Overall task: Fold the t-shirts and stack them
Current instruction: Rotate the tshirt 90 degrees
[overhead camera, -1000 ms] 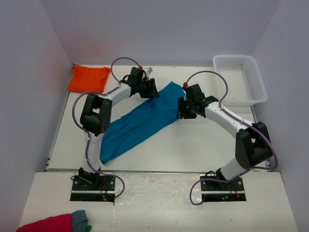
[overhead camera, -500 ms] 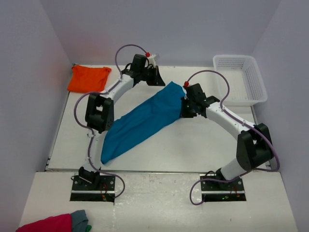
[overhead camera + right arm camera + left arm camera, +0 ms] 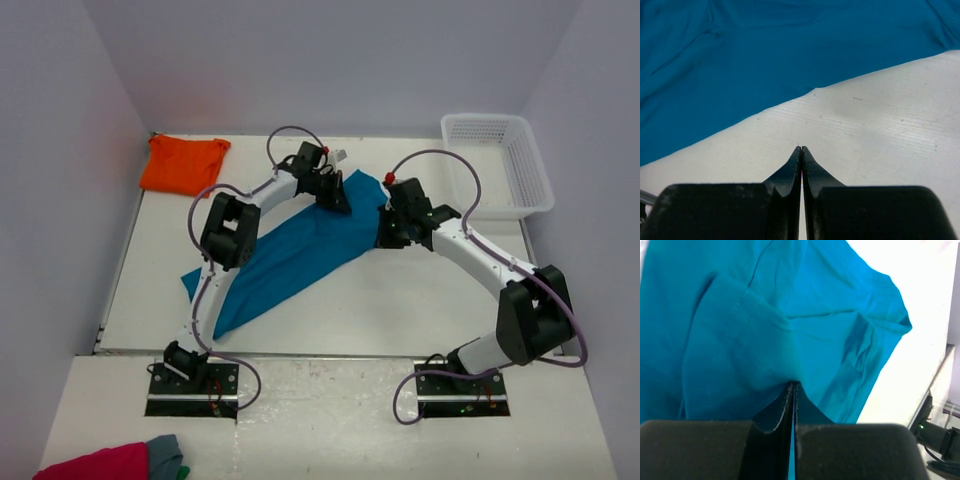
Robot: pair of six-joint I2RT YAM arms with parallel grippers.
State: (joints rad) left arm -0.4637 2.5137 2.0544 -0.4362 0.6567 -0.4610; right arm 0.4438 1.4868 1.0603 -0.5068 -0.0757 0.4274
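The teal-blue t-shirt (image 3: pixel 290 255) lies bunched in a diagonal strip across the table, from front left to back centre. My left gripper (image 3: pixel 338 198) is at its far end; in the left wrist view it (image 3: pixel 792 386) is shut, with a fold of the teal cloth (image 3: pixel 765 315) gathered at its tips. My right gripper (image 3: pixel 385 238) sits just beside the shirt's right edge. In the right wrist view it (image 3: pixel 801 148) is shut on nothing over bare table, the teal cloth (image 3: pixel 765 50) just ahead. The orange t-shirt (image 3: pixel 183 165) lies folded in the back left corner.
A white mesh basket (image 3: pixel 497 210) stands at the back right. A crimson-pink cloth (image 3: pixel 100 465) and a grey cloth (image 3: pixel 165 452) lie on the front ledge at the far left, near the left arm's base. Walls enclose the white table (image 3: pixel 420 300).
Both grippers have gone from open to shut. The left arm swung right and down onto the shirt's far end. The shirt's front left end has spread toward the left.
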